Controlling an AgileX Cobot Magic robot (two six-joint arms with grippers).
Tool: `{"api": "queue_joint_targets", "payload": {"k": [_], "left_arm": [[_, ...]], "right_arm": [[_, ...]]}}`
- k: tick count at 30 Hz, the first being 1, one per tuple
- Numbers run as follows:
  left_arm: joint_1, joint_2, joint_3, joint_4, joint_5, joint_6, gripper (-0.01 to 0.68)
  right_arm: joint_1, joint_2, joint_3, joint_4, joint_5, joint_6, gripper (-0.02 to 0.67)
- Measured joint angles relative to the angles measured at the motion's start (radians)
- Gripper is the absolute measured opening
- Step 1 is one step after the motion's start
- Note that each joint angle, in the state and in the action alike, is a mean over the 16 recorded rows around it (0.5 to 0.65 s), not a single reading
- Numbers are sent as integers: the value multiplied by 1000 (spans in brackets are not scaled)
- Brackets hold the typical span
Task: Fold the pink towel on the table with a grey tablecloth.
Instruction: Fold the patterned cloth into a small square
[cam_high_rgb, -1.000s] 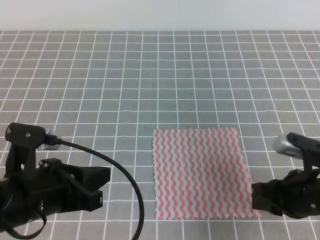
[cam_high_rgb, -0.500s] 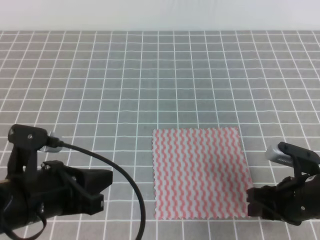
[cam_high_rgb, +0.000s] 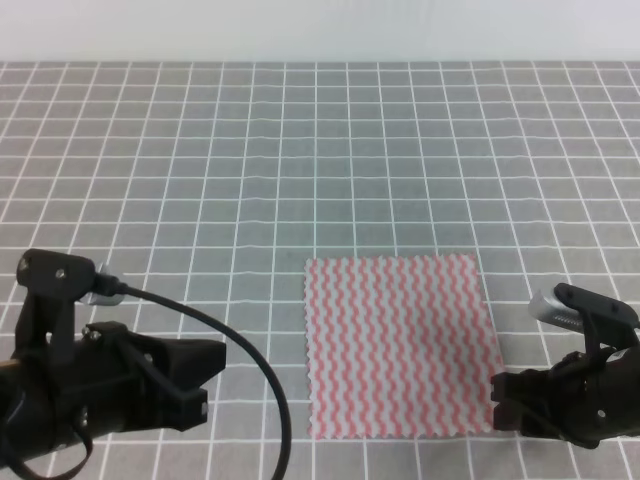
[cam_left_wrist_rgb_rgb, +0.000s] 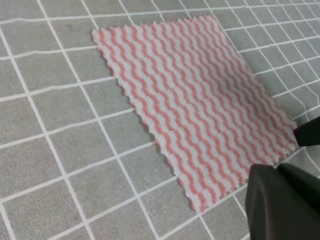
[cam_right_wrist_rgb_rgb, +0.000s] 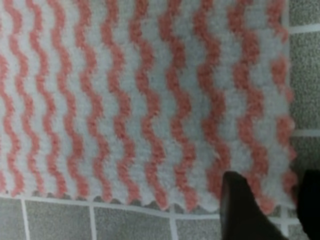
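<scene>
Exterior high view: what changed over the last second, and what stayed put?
The right gripper dropped lower in view and slid left to the pink towel's near right corner; the right wrist view shows its jaws open over that corner. Nothing is gripped yet. The left gripper barely shifted and remains off the cloth. The towel lies flat and unfolded in the same spot on the grey tablecloth.

right tool (cam_high_rgb: 503, 402) moved left onto near-right corner of pink towel (cam_high_rgb: 400, 345), lower than before
</scene>
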Motion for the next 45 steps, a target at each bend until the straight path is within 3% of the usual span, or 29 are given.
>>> {"api": "queue_joint_targets", "payload": {"k": [45], "left_arm": [[0, -3, 2, 0, 21, 1, 0]], "right_arm": [[-8, 26, -69, -83, 77, 3, 252]]}}
